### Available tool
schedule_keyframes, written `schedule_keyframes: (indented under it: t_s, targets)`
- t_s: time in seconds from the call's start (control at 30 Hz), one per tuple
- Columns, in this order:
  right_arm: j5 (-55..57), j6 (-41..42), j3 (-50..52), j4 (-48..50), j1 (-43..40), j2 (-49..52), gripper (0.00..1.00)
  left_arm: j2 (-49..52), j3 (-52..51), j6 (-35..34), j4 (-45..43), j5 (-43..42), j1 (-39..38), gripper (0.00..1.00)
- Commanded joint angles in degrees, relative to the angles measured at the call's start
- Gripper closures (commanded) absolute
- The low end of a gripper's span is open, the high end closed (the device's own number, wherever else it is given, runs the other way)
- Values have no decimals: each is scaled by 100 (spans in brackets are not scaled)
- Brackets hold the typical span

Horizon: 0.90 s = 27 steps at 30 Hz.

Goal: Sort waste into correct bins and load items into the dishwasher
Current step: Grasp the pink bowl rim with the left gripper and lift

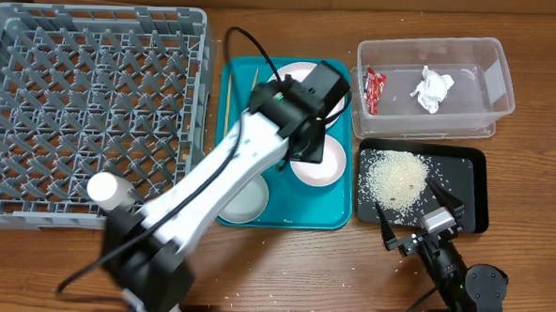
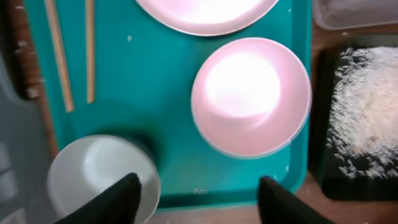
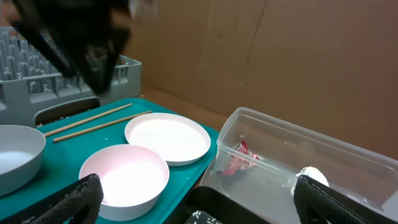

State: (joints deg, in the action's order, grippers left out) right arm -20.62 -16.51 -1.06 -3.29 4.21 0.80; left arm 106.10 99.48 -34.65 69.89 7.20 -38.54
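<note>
Overhead layout, every position given from the teal tray.

- Dish rack: grey, pegged, just beside the tray's left edge. No dishes are clearly loaded. A white cylinder sits near the middle of the rack's near edge; it may be the cup or part of the arm, and the view does not settle it.
- Large plate: on the tray, far end, lying flat.
- Small white bowl: on the tray, upright, right of centre, just near of the plate.
- Light grey bowl: on the tray, near left corner, upright.
- Chopsticks: two, lying almost parallel along the tray's left side.
- Stray grains: a few specks on the tray floor.
- Clear tub: right of the tray, level with its far end. It holds the red wrapper and the tissue.
- Black tray: right of the teal tray, level with its near half. It carries a heap of rice.
- Left gripper: over the tray's middle, by the small white bowl, fingers spread wide, holding nothing.
- Right gripper: right of the tray, at the black tray's near edge, fingers spread wide, holding nothing.
</note>
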Motion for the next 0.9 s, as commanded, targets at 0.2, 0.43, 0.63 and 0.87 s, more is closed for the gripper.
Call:
schedule_keyframes:
  t_s: [0.2, 0.43, 0.63, 0.87]
  targets:
    - [-4, 20, 59, 15, 26, -42, 0, 1491, 28, -192, -356, -743, 492, 63]
    - [-4, 17, 59, 15, 26, -42, 0, 2000, 28, 402, -463, -1598, 769, 96]
    - [-4, 20, 59, 15, 26, -42, 0, 1888, 155, 511, -448, -1738, 817, 96]
    - [-4, 20, 59, 15, 26, -42, 0, 1084, 546, 509, -195, -1729, 1095, 96]
